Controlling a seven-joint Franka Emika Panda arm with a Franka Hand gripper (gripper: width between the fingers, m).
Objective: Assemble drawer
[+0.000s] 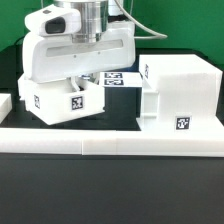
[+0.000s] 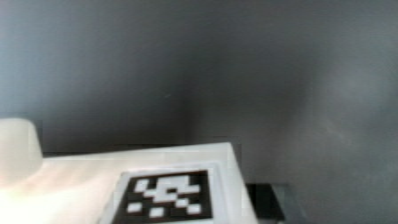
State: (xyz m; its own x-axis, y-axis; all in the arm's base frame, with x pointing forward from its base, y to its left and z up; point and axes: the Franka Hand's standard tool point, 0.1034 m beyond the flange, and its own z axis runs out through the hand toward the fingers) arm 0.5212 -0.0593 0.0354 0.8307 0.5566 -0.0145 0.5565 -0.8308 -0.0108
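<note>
White plastic, the small open-top tray point(image 1: 45, 100) sits directly beneath the fingers of the white two-finger gripper point(image 1: 78, 82) (pinching or spread, one cannot tell), with the large boxy white housing point(image 1: 180, 90) just beside them, toward the exterior view's right.

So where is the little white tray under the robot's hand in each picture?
Exterior view: small tray, on the exterior view's left, beside the big housing.
Wrist view: the close white surface is probably the small tray.
Shared landmark: its black-and-white tag.
</note>
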